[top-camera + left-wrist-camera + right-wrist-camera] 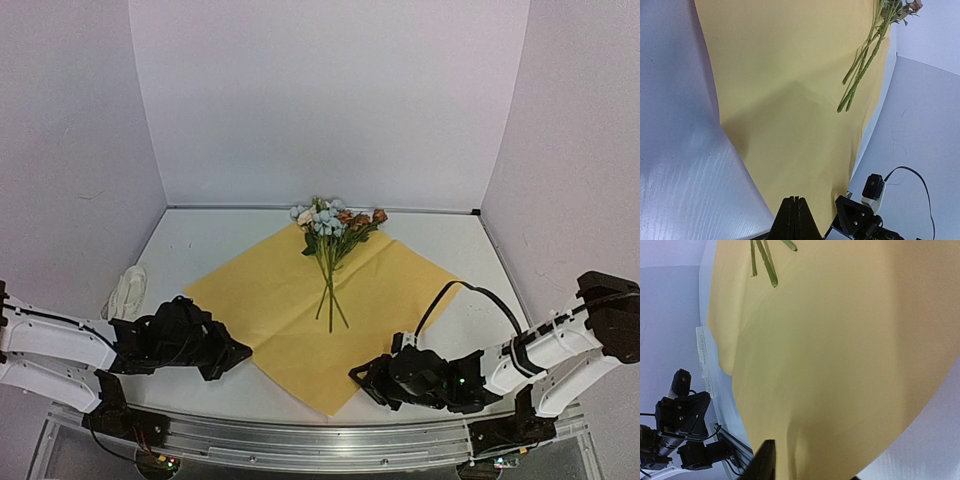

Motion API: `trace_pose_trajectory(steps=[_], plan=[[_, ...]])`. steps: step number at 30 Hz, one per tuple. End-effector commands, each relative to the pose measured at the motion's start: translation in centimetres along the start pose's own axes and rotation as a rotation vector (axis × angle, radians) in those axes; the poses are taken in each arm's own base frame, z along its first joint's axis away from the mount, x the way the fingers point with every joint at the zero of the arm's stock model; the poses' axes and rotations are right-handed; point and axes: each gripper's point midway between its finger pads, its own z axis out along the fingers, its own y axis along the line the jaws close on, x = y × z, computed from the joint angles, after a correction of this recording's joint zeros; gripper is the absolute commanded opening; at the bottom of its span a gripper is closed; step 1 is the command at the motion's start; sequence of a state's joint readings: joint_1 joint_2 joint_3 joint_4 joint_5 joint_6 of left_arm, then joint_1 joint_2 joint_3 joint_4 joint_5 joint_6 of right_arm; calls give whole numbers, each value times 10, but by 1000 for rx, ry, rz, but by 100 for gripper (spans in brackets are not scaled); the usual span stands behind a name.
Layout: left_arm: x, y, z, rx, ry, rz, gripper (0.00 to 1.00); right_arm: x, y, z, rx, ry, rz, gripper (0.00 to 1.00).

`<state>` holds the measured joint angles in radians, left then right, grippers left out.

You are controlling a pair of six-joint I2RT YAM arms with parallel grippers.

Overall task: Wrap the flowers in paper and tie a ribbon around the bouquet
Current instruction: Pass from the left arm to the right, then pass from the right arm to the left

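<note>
- Step in hand, I'd say: getting hold of the paper (pixel 270 300) to start the wrap. It lies yellow face up as a diamond mid-frame in the top view, with nothing folded yet.
- Left gripper (pixel 246 353): its fingers are pressed together right at the paper's lower-left edge. It doesn't look like they're pinching it (the sheet lies flat in front of them in the left wrist view).
- Right gripper (pixel 356 374): it's at the paper's bottom corner, lower right of centre. Only one finger shows, with paper across the gap, so I can't tell if it's clamped.
- Flowers (pixel 333 225): they're on the paper, heads at its top corner, stems pointing down to mid-sheet.
- The next move probably calls for a firm hold on both sides, then lifting an edge over the stems without dragging them.
- Count: one paper, one bunch (three or four stems, hard to split), one ribbon (pixel 128 290) heaped at mid-left off the sheet, and two grippers.
</note>
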<state>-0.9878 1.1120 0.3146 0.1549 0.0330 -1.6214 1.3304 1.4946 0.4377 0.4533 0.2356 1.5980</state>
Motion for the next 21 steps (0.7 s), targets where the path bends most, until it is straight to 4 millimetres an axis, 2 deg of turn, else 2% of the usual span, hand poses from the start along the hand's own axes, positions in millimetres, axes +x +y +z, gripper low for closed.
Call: trace_pose_trajectory(steps=[1, 2, 4, 7, 10, 14, 17, 21], plan=[[4, -5, -7, 4, 25, 93, 4, -4, 18, -5, -56, -23, 27, 14], [5, -8, -9, 4, 28, 133, 8, -3, 19, -5, -58, -21, 33, 8], [8, -17, -14, -9, 34, 258, 23, -3, 19, -5, -57, -18, 52, 1], [18, -44, -21, 13, 43, 519, 42, -4, 19, -5, -60, -20, 85, 0], [35, -70, -26, 74, 53, 757, 54, -5, 21, -6, -67, -29, 123, 0], [69, -89, -24, 76, 42, 1055, 63, -7, 24, -8, -61, -38, 187, 0], [105, -88, -18, 53, 41, 1288, 65, -8, 22, -8, -44, -42, 231, 0], [134, -80, -9, 23, 13, 1514, 66, -9, 23, -10, -38, -43, 275, 0]])
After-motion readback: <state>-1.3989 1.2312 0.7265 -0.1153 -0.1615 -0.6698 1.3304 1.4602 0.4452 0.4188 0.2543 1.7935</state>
